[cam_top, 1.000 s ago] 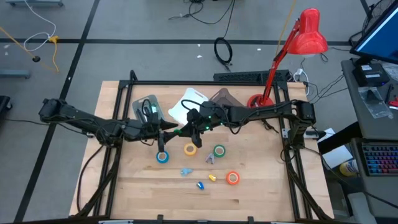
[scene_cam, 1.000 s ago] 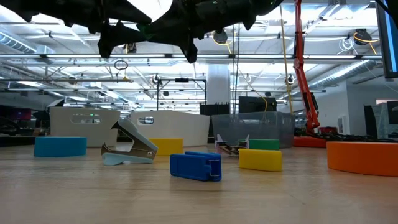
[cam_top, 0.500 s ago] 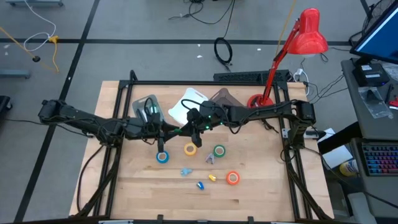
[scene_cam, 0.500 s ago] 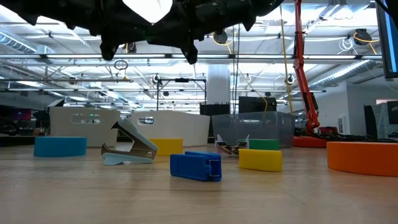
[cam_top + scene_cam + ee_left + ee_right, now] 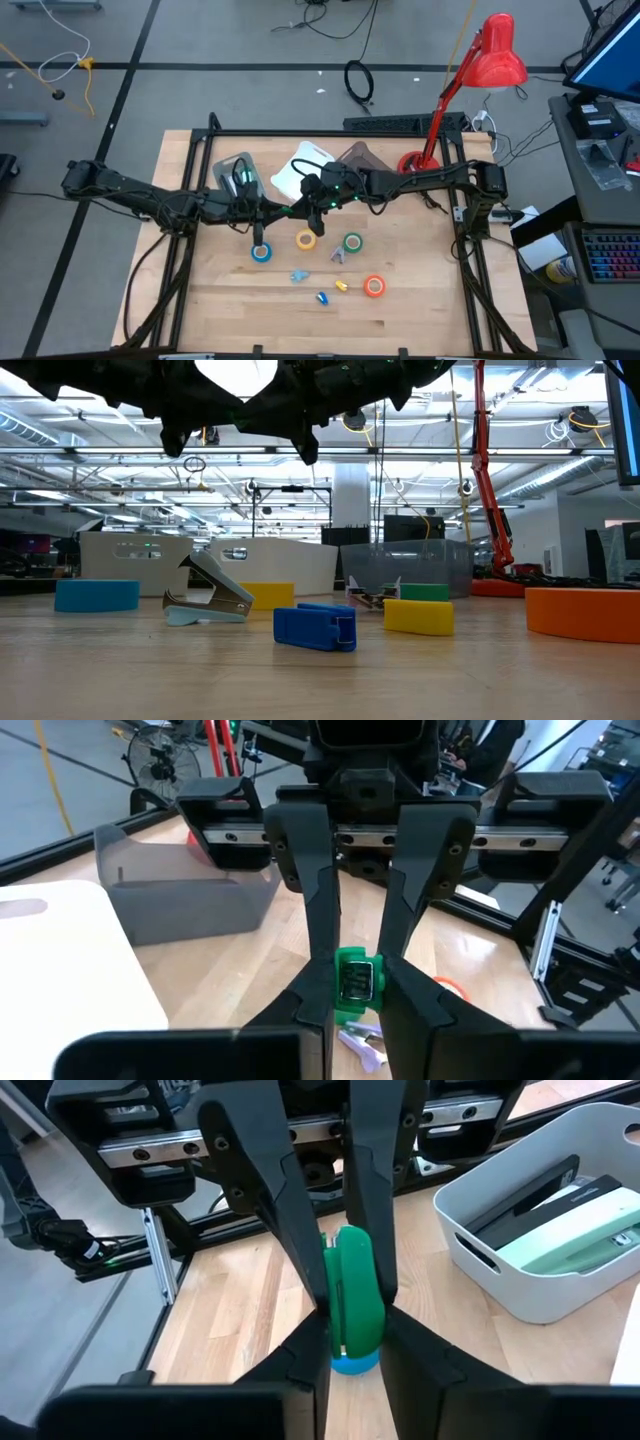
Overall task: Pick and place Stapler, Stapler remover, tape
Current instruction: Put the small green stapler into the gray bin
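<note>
Above the middle of the table my two grippers meet tip to tip. My left gripper [image 5: 272,208] comes from the table's left and my right gripper [image 5: 308,205] from its right. Both are shut on one small green stapler [image 5: 291,211], which also shows in the left wrist view [image 5: 355,982] and the right wrist view [image 5: 352,1295]. On the wood below lie the blue [image 5: 261,253], yellow [image 5: 306,240], green [image 5: 353,242] and orange [image 5: 374,286] tape rolls. A pale blue staple remover [image 5: 205,600] rests on its claws. My left gripper pinches the green stapler's left-hand end [image 5: 350,1008] between its two fingers. The fingers come in about level from the table's left. The stapler is lifted clear, high above the table. My right gripper pinches the same stapler's other end [image 5: 352,1342] between its two fingers, coming about level from the table's right. The stapler lies between the two grippers, clear of the table and above the blue tape roll [image 5: 350,1365].
Along the far side stand a pale bin [image 5: 235,175] holding a large stapler [image 5: 560,1220], a white tray [image 5: 300,170] and a grey translucent bin [image 5: 357,157]. Small blue [image 5: 315,628] and yellow [image 5: 418,615] staplers lie near the front. A red lamp [image 5: 495,50] stands at the far right.
My left gripper's fingers have shut onto the green stapler that my right gripper holds. Both arms have kept their places, and the stapler has stayed where it was.
</note>
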